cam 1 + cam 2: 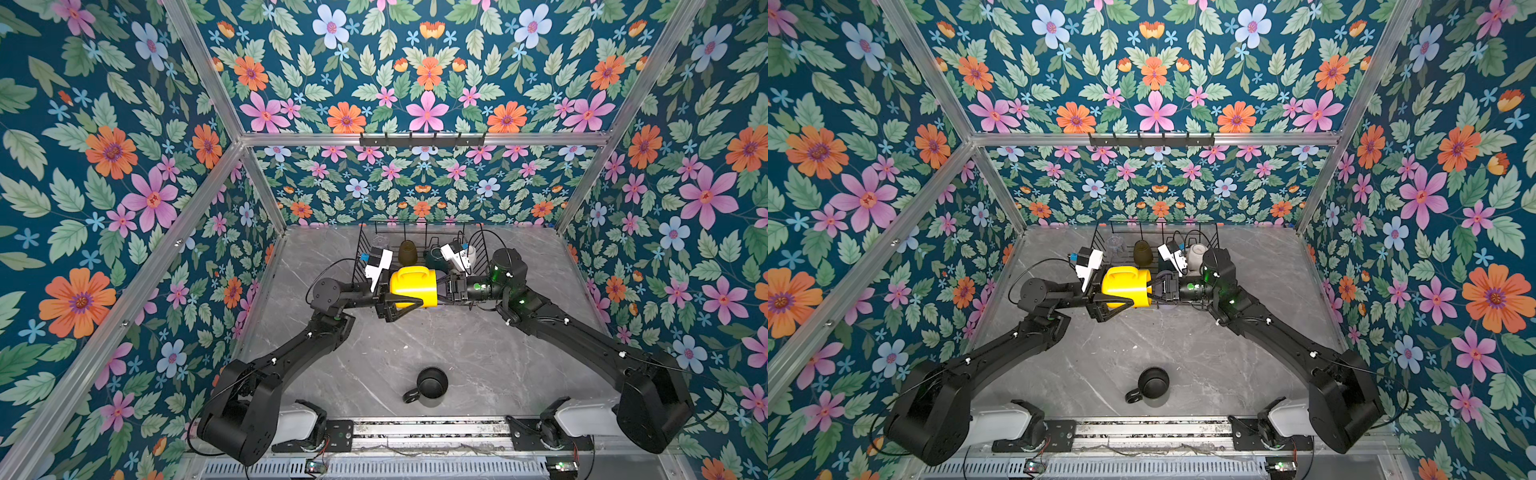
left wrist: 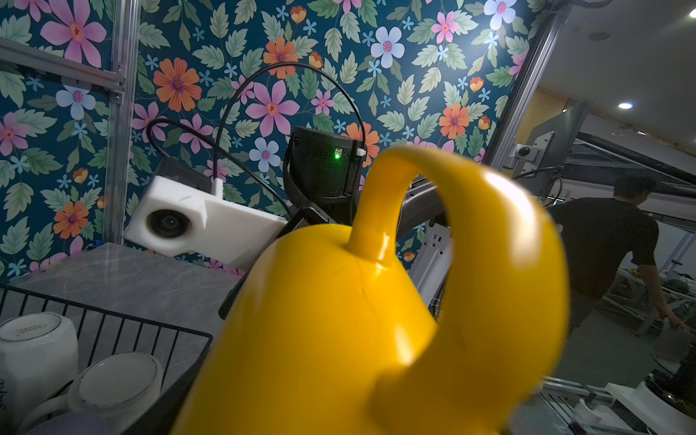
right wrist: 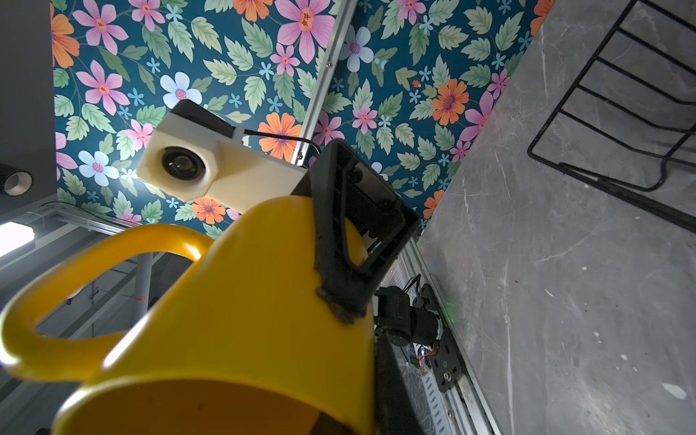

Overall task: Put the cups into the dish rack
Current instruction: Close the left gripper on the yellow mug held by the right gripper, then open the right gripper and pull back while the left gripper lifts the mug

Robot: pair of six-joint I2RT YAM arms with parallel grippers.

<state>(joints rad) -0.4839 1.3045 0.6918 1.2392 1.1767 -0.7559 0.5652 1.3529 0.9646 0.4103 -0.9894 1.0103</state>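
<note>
Grippers are flanking a yellow mug point(image 1: 411, 286) from 2 sides. The mug is hanging on its side in the air at the near side of the dish rack point(image 1: 482, 245), clear of the table point(image 1: 457, 365), with its mouth pointing right and its bottom pointing left in both top views and its handle showing along the side toward the rack. The right gripper point(image 1: 441, 286) is pinching the mug's rim, its jaws pressed together on the wall at the mouth. The left gripper point(image 1: 405, 297) is standing spread wide around the bottom end of the mug; 1 of its fingers point(image 3: 327, 233) is lying along the outer wall in the right wrist view, the other is hiding behind the mug, and whether they are pressing on it I cannot tell. The rack itself is sitting on the table close to the back wall point(image 1: 415, 183). Inside the rack, toward its far side, a clear glass point(image 1: 380, 241), an amber glass point(image 1: 408, 252), a dark-green mug point(image 1: 434, 258) and a white mug point(image 1: 468, 251) are sitting in a row. A black mug point(image 1: 430, 384) is standing upright on the table near the front edge, well apart from the rack, its handle pointing toward the front left.
</note>
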